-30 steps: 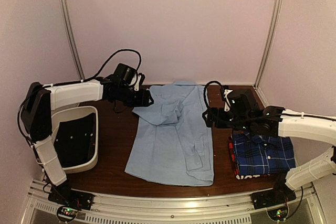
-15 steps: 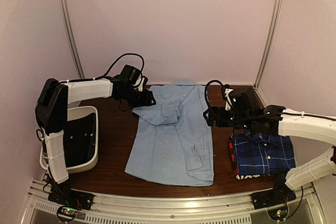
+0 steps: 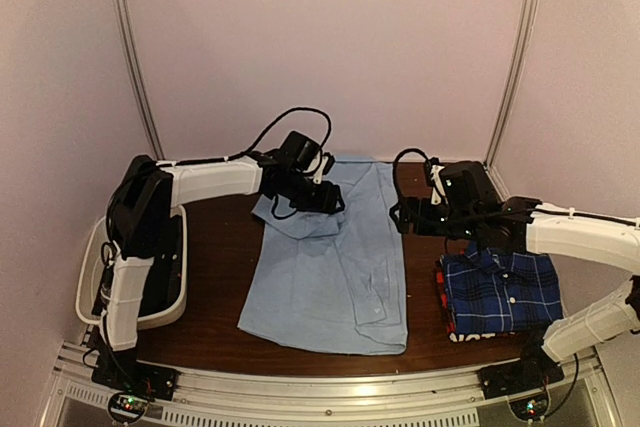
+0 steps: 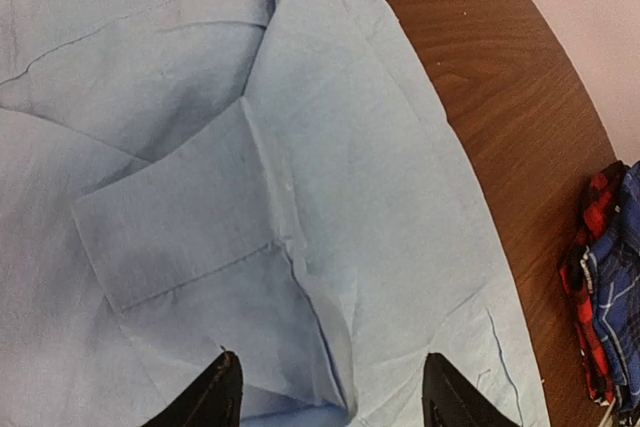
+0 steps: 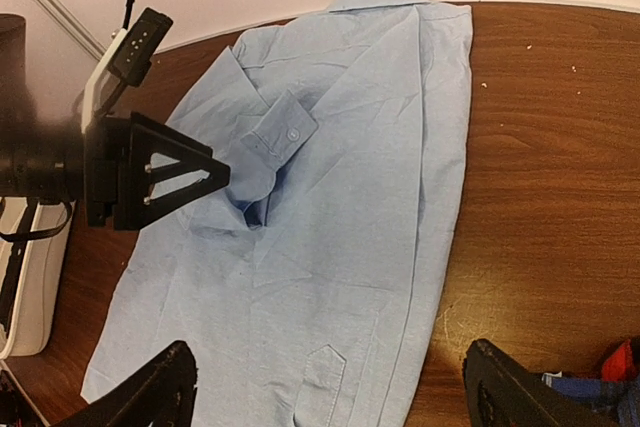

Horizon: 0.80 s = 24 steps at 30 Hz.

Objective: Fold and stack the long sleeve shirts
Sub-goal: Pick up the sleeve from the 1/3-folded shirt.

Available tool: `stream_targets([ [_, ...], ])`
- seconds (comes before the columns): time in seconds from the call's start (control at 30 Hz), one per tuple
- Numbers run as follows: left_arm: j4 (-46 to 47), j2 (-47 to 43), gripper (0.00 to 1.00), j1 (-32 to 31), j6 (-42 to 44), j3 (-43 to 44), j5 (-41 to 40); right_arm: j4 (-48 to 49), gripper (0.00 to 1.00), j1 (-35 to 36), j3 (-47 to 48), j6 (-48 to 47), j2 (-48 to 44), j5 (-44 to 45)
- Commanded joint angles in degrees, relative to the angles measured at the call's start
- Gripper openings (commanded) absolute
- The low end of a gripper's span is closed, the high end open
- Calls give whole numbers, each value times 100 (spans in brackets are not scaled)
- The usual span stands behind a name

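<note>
Left tool [image 4: 330, 394] and right tool [image 5: 330, 379] gaped apart at the wrinkled light blue shirt [image 3: 330, 272], while only the top view showed the folded plaid shirt [image 3: 500, 294] whole.

The plain shirt [image 3: 330, 267] is light blue, the plaid shirt [image 3: 500, 292] blue and navy, the table [image 3: 215, 267] brown

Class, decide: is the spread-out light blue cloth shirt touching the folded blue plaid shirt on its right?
Apart. The top view shows a strip of bare brown table between the light blue shirt and the folded blue plaid shirt.
</note>
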Motion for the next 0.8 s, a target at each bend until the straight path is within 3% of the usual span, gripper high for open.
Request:
stream_targets([
  [0.0, -278, 542, 62, -14, 210, 877, -329, 173, 94, -94, 27, -59, 24, -126],
  [0.3, -999, 1685, 54, -6, 384, 2664, -709, 194, 94, -168, -9, -59, 42, -186],
  [0.47, -1090, 1888, 36, 4, 455, 2905, -556, 207, 94, -197, -18, -72, 76, -206],
  [0.63, -1030, 1680, 7, -12, 566, 2855, -504, 277, 94, -222, -10, -88, 156, -238],
  [0.77, -516, 1021, 0, -22, 632, 2227, -334, 341, 94, -229, 31, -118, 287, -261],
])
